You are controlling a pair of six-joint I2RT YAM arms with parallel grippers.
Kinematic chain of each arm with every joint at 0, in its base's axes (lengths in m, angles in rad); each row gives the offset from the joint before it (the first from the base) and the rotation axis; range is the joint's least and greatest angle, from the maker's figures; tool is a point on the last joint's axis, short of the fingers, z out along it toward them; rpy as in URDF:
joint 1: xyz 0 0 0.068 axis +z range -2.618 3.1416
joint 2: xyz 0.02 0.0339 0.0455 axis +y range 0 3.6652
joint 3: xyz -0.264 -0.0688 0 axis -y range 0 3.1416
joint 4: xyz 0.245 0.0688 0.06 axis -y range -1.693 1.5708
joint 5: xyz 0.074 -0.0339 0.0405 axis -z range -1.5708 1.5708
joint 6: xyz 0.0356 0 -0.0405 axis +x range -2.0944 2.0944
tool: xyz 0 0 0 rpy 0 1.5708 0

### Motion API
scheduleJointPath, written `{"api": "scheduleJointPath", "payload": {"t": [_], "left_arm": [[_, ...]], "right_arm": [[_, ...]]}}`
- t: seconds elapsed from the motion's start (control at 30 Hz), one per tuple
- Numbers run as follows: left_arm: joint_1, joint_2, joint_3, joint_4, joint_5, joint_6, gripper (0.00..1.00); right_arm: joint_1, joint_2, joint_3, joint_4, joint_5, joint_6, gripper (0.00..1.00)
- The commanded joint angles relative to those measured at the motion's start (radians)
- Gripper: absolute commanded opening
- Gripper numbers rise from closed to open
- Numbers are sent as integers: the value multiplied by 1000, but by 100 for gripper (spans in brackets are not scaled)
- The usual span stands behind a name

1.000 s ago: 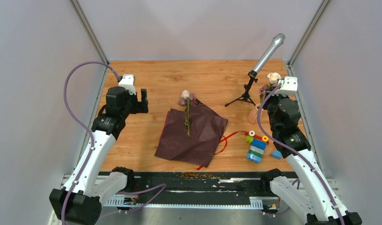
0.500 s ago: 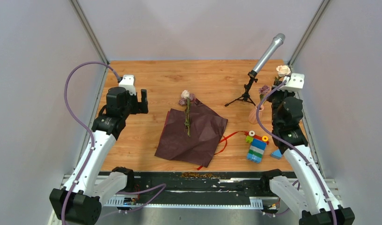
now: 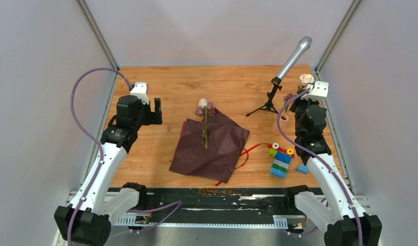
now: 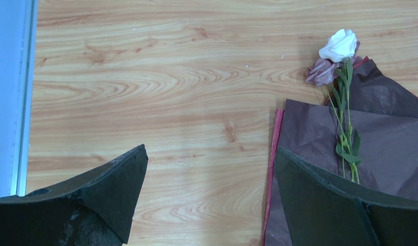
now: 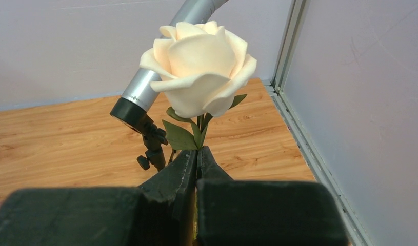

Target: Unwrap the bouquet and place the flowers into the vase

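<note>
Cream rose (image 5: 199,64): was pinched by its stem just under the head, near the right edge of the top view, above and slightly right of the vase; the stem below the grip was hidden.
Right tool (image 5: 197,156): was clamped tight on that thin stem and on nothing else.
Vase (image 3: 281,123): stood centre-right in the top view, with a mauve bloom (image 3: 289,97) already rising from its mouth.
Risk at the mouth: the opening looked small and partly taken. A stem end lowered off-centre could catch the rim, tip the light vessel or push the mauve bloom out.
Risk in the grip: held so near the head, the stem could swing or slip.
Microphone (image 3: 291,56): stood on its tripod just left of the vase, so a wide arm swing might knock it.
Remaining flowers (image 3: 204,110): three lay on the opened wrapping paper (image 3: 217,148), mid-frame.
Left tool (image 4: 211,154): was spread wide and empty, over bare surface (image 3: 222,84) left of the paper.
</note>
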Motion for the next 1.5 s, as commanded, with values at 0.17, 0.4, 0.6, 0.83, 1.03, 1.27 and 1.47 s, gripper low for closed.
{"api": "scheduleJointPath", "payload": {"t": [0.17,0.4,0.6,0.83,1.03,1.27,1.47], "left_arm": [[3,-12,0,19,12,13,100],[3,-7,-2,20,21,11,100],[3,0,-1,20,32,9,100],[3,4,-2,21,43,4,100],[3,38,-1,17,51,2,100],[3,45,3,22,59,1,100],[3,66,10,24,67,2,100]], "right_arm": [[-8,17,-73,91,-5,77,0],[-7,10,-148,121,35,125,0],[-8,19,-197,126,60,199,0],[-7,51,-192,90,38,214,1],[-8,55,-202,81,25,220,19],[-8,76,-172,37,-15,226,39],[-8,-31,-187,4,-33,268,71]]}}
